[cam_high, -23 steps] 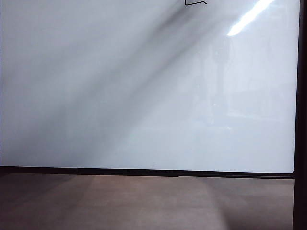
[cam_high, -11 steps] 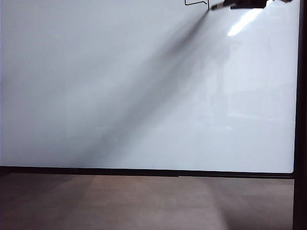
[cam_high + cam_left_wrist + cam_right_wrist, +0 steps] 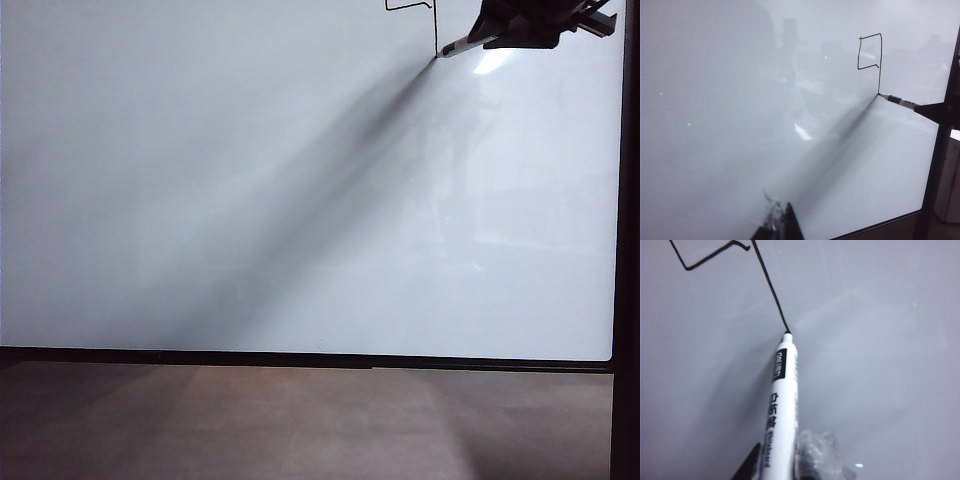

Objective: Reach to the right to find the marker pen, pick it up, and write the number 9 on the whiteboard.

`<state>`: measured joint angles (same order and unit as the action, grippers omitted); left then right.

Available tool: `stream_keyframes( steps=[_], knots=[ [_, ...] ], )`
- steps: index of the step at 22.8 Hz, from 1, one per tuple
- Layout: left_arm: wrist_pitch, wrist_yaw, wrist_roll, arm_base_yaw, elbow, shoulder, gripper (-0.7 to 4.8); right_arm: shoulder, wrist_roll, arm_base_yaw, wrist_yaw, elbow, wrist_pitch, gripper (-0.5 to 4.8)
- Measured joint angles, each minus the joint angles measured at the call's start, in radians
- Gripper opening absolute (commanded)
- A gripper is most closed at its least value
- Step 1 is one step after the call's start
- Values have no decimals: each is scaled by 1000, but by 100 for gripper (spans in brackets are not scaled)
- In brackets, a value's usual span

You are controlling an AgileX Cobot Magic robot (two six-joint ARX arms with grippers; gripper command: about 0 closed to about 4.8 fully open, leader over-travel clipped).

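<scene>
1. Marker pen: white barrel with a black label band, tip pressed on the whiteboard at the lower end of a black line. In the exterior view the pen lies near the board's top right corner, tip pointing left.
2. Number 9: a squared loop with a straight stem dropping from its right side; the stem ends at the pen tip (no base stroke shows).
3. Right gripper: clenched on the rear of the marker pen, dark fingers either side of the barrel. In the exterior view it sits at the top edge, close to the board's right frame.
4. Left gripper: only dark fingertips show, low over the board and well apart from the drawing; they lie close together, holding nothing.
5. Whiteboard: glossy, thin black frame, a long grey shadow running diagonally down-left from the pen tip.
6. A brown surface lies beyond the board's bottom edge.
</scene>
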<state>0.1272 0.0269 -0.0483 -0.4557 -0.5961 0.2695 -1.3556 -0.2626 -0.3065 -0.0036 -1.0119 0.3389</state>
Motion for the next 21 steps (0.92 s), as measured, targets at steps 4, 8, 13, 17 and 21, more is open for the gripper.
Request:
stream_keyframes(
  steps=[4,8,13,17,21],
  knots=[
    [0,0,0,0,0,0,-5,-32,-6,-52,3,0,53,-6],
    [0,0,0,0,0,0,-5,-53,-22,-78,7,-1,84,-6],
    [0,0,0,0,0,0,-5,-71,-33,-100,21,0,98,-6],
    [0,0,0,0,0,0,-5,-79,-37,-102,23,-7,119,-6],
    [0,0,0,0,0,0,-5,-95,-39,-102,26,-21,120,-6]
  ],
)
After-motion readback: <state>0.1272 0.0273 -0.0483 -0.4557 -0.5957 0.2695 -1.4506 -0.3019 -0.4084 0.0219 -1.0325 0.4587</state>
